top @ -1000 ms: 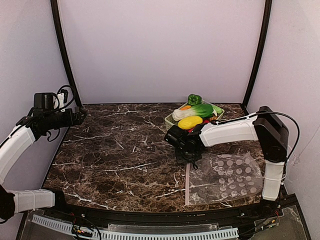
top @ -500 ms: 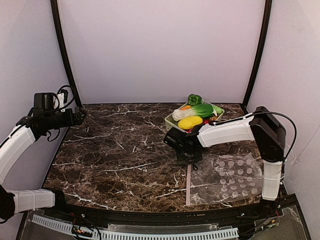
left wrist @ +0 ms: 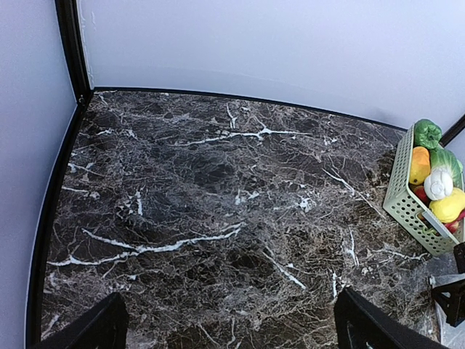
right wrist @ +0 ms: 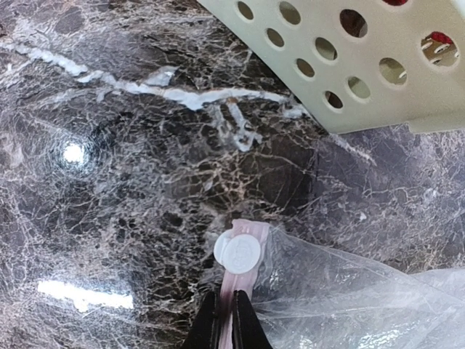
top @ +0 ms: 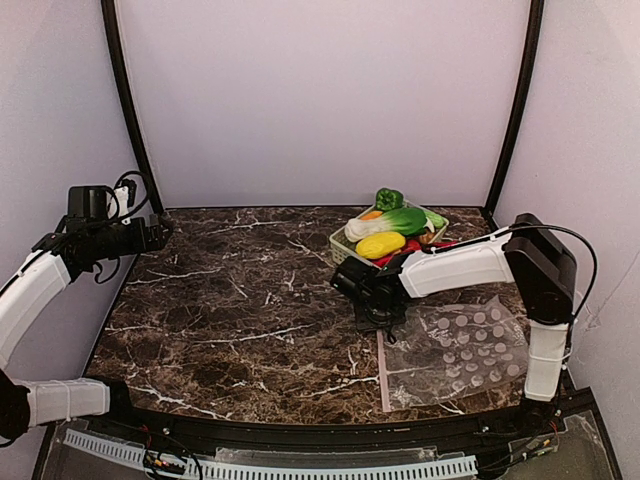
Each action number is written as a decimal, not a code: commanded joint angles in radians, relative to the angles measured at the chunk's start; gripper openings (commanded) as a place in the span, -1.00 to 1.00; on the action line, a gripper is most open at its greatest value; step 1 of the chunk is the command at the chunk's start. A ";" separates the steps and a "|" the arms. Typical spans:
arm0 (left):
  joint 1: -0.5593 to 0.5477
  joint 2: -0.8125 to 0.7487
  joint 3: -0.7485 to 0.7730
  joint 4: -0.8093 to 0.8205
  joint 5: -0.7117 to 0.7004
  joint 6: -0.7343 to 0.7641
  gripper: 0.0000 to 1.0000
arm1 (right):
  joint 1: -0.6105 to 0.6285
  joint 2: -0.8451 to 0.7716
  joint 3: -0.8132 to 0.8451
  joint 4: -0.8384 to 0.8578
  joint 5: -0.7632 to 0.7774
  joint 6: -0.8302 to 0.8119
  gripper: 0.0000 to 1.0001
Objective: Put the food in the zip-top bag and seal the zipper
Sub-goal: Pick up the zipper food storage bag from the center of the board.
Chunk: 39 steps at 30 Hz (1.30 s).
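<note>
Watching this from above, and honestly it's at the very start. All the food [top: 384, 243] is piled in the pale green basket [top: 338, 243] at the far right of the table [top: 230, 300]. I can make out the bok choy, something yellow and a green pepper on top. Nothing is in the zip-top bag [top: 462, 345] yet. It lies flat and floppy on the near right, just in front of the basket, mouth edge facing left.

The right gripper [top: 380, 312] is down at the far end of the zipper [top: 383, 372]. From its wrist view the fingers are pinched nearly together with the pink strip between them, just short of a white round tab [right wrist: 237, 251]. So it's got hold of the mouth edge, I'd guess to get the bag open. The left gripper [top: 155, 233] hangs over the far left, jaws spread wide, holding nothing.

Left to do: open the bag, move every piece in, then run the zipper shut. So basically everything.

The surface is dark brown marble with white veins, glossy enough to throw back light spots. Plain pale walls [top: 320, 100] all round, with black posts [top: 128, 110] in the far corners.
</note>
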 commanded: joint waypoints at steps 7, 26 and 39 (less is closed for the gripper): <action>-0.003 -0.013 -0.021 -0.018 0.007 -0.002 0.99 | -0.002 -0.063 -0.053 0.027 -0.020 0.024 -1.00; -0.315 0.097 0.098 0.080 0.427 0.088 0.99 | -0.002 -0.583 -0.189 0.329 -0.671 -0.364 -1.00; -0.567 0.265 0.347 0.179 0.802 0.128 0.99 | 0.005 -0.636 0.076 0.314 -1.040 -0.444 -1.00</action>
